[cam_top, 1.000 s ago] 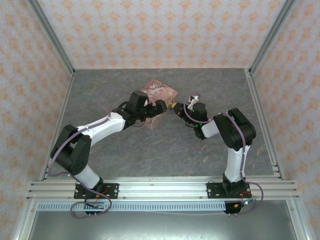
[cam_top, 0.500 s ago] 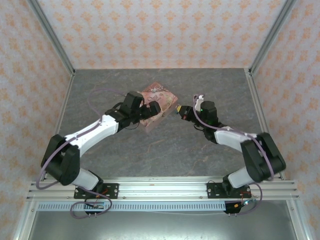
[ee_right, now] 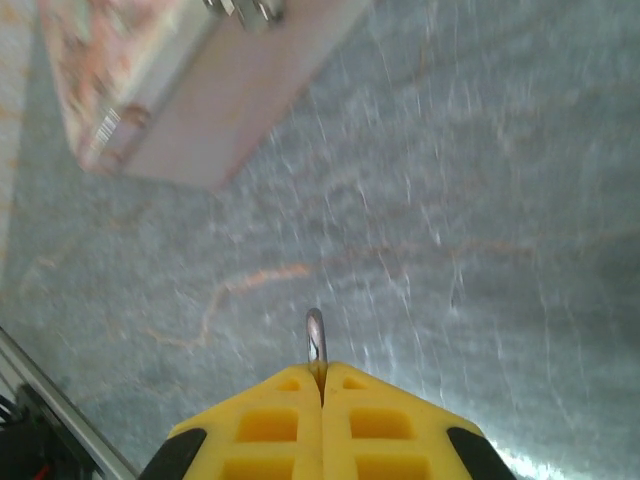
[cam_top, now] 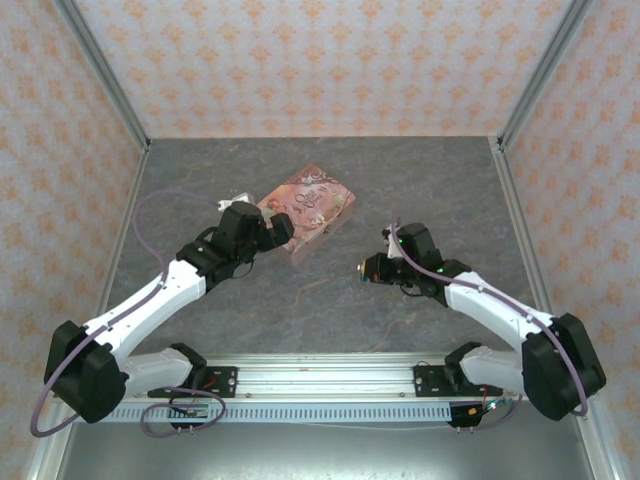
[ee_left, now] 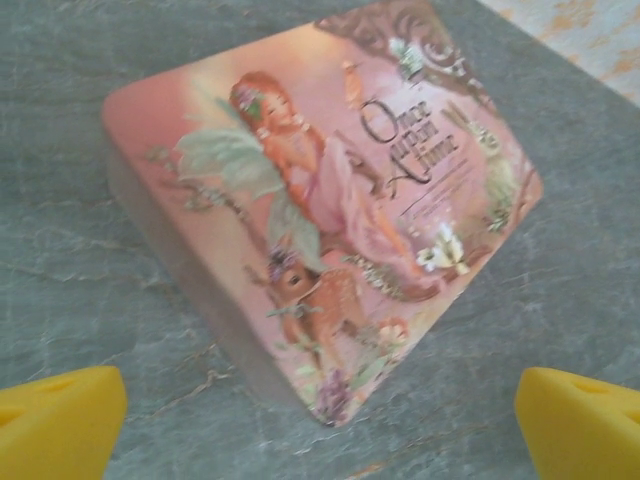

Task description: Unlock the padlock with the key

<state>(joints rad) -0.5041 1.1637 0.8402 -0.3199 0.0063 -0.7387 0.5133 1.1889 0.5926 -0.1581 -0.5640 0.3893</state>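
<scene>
Right pincer [ee_right: 320, 385], bottom centre: clenched on key [ee_right: 315, 340], tip forward, moving away from pink tin. Left pincer [ee_left: 320, 425], lower frame: released, drawing up and away from pink tin [ee_left: 330, 220].

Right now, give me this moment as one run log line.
left pincer open, facing pink tin | right pincer shut on thin metal piece, probably the key, over table

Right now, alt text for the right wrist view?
The right pincer, yellow and shut, pinches a thin metal piece, possibly the key, poking out over the grey marbled table. The pink tin lies at upper left, apart from it.
</scene>
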